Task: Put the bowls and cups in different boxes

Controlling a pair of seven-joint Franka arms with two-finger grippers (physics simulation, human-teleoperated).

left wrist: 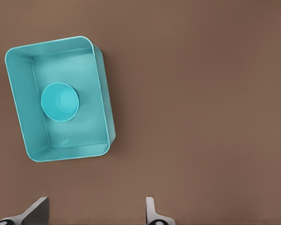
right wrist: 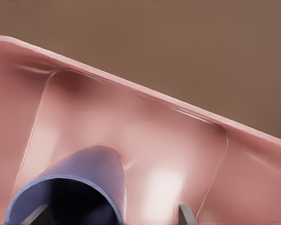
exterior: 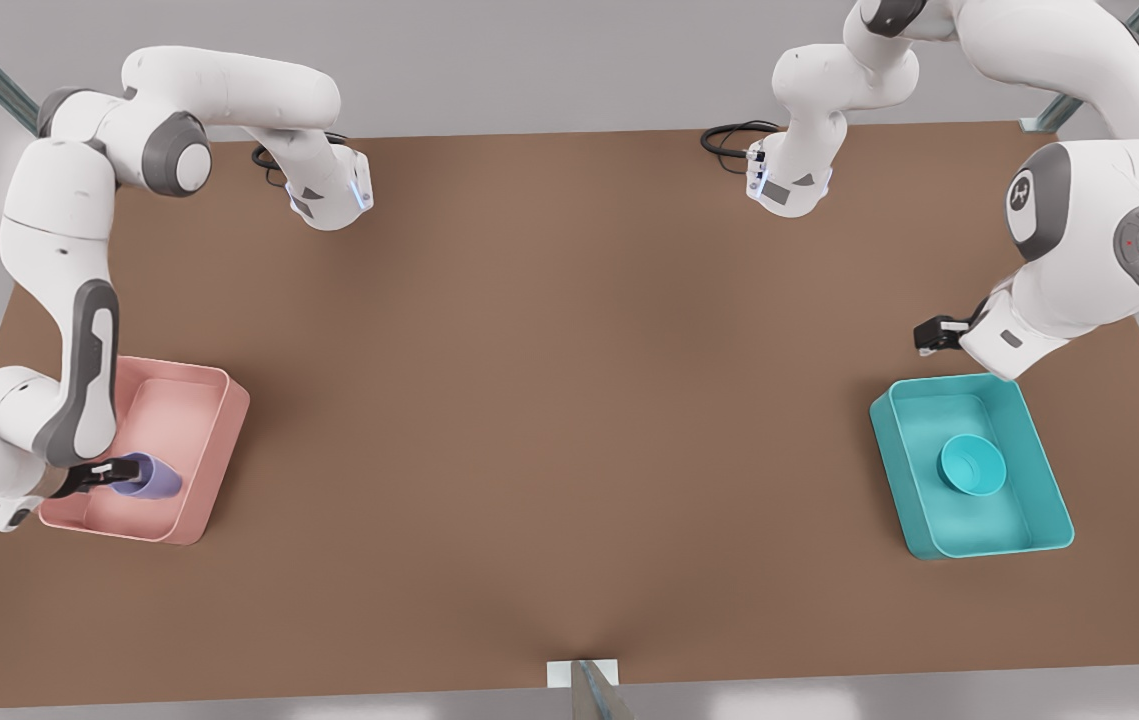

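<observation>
In the front view you have a brown table (exterior: 569, 400) with the two arms reaching in from 12 o'clock. At about 8 o'clock sits the pale pink box (exterior: 214, 450), and over its near end the right gripper (exterior: 107, 475) stands open at the lavender cup (exterior: 151, 477), which lies on its side in the box. At about 4 o'clock sits the teal box (exterior: 1049, 500), with the teal bowl (exterior: 972, 465) resting upright inside it, near the middle. The left gripper (exterior: 937, 334) hangs just past the box's 12 o'clock edge, apart from it.

In the left wrist view you look down on the teal box (left wrist: 23, 122) and the teal bowl (left wrist: 60, 101) on its floor. Its fingertips (left wrist: 151, 208) stand spread apart with nothing between them, over bare table (left wrist: 201, 93).

In the right wrist view the lavender cup (right wrist: 91, 171) lies between the fingertips (right wrist: 186, 213), its open mouth toward the camera. One finger sits at the cup's rim, the other stands clear of its wall, so the cup is not gripped. Behind the cup you see the pale pink box (right wrist: 145, 96) and its floor.
</observation>
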